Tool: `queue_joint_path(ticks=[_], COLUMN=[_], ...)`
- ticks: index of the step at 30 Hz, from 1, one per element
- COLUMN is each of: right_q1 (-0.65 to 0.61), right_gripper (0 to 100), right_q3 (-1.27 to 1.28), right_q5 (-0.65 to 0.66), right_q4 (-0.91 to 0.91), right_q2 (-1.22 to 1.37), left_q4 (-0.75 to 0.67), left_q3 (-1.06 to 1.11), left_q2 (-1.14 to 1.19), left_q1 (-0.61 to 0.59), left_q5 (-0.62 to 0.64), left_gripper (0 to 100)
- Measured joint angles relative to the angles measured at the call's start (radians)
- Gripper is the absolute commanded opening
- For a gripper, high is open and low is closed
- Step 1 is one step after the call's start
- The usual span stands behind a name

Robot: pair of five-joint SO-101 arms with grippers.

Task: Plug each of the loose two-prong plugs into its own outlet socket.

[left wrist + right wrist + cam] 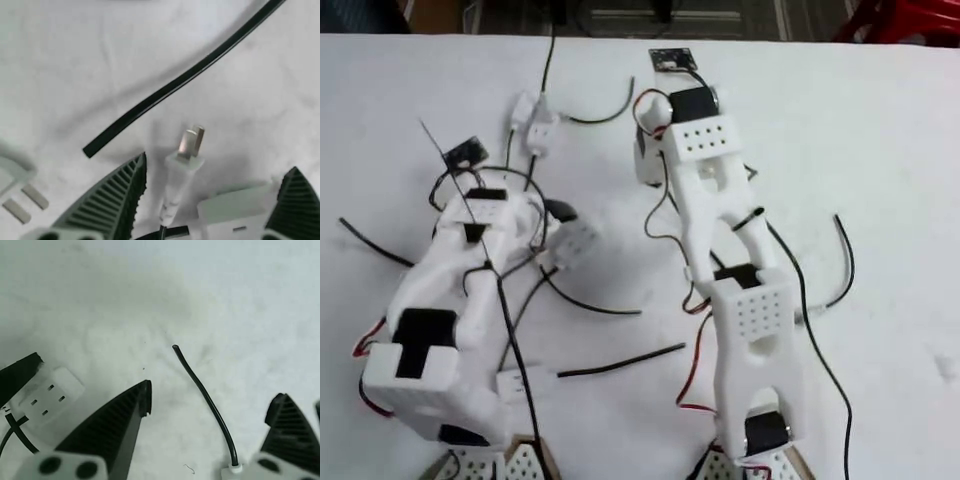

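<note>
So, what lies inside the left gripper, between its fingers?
A white two-prong plug lies on the table inside the open left gripper, a white socket block beside it. One finger covers part of the block.

A second plug (11, 172) is cut off partway by the frame edge.
</note>
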Motion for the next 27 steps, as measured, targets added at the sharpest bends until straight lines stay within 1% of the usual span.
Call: queue_joint_path(ticks=[2,8,11,16,20,27], right_q1=[0.0,0.0,0.0,0.0,0.0,0.0], right_gripper=[36.1,36.1,36.1,36.1,36.1,36.1], right_q3=[0.0,0.0,0.0,0.0,0.0,0.0], right_q5=[0.0,0.0,0.0,0.0,0.0,0.0], right_q4=[0.0,0.0,0.0,0.0,0.0,0.0], right_q2=[0.0,0.0,0.0,0.0,0.0,0.0], left_q4=[-0.003,-0.006,-0.006,-0.012,-0.015,-0.041], left_q3=[0.002,0.003,0.003,0.003,0.003,0.003], left_q2=[0.0,0.0,0.0,0.0,0.0,0.0], left_q1=[0.0,0.0,0.0,0.002,0.015,0.015], left_q5=[0.0,0.0,-0.008,-0.095,-0.135,-0.201], left_gripper=[35,17,12,7,2,2])
